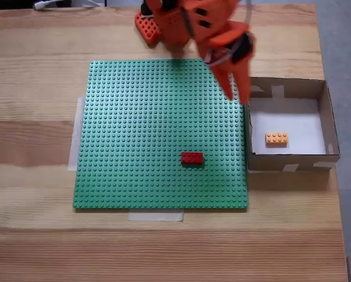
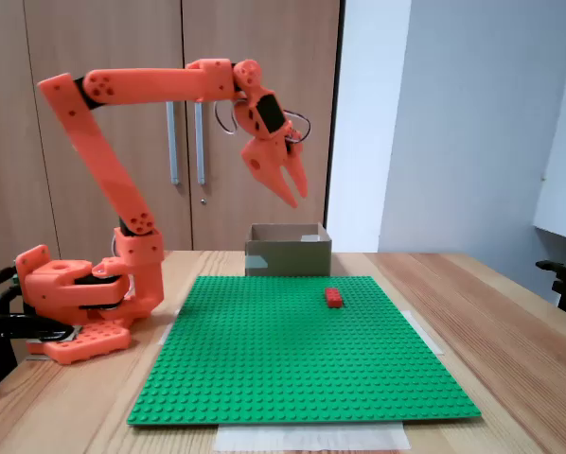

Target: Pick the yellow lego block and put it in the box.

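The yellow lego block (image 1: 276,138) lies flat on the white floor of the box (image 1: 293,159), near its front wall in the top-down fixed view. My orange gripper (image 1: 238,98) hangs above the box's left wall, over the seam with the green baseplate. Its fingers are a little apart and hold nothing. In the side-on fixed view the gripper (image 2: 299,198) is well above the box (image 2: 288,255), pointing down, and the box wall hides the block.
A red brick (image 1: 192,157) sits on the green baseplate (image 1: 134,129), also seen as the red brick (image 2: 333,297) in the side-on view. The arm's base (image 2: 75,303) stands at the table's back edge. Tape strips hold the baseplate down.
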Available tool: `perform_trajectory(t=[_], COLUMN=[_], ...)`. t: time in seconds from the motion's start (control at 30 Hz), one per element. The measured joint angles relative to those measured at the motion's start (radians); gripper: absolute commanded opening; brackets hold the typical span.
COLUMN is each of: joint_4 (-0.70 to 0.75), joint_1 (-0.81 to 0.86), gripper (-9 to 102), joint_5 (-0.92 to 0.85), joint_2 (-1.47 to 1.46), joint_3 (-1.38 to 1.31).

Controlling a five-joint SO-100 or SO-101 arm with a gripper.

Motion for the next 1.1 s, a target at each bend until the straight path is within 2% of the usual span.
perform_trajectory(t=[0.17, 0.47, 0.67, 0.87, 1.1], joint_4=[-0.120, -0.339, -0.518, -0.634, -0.756], joint_1=[0.170, 0.428, 0.545, 0.569, 0.551], gripper=[-1, -1, -1, -1, -1], joint_5=[-0.015, 0.028, 0.133, 0.221, 0.314], joint_2=[0.166, 0.368, 0.488, 0.581, 0.782], joint_3=[0.158, 0.357, 0.483, 0.617, 0.899])
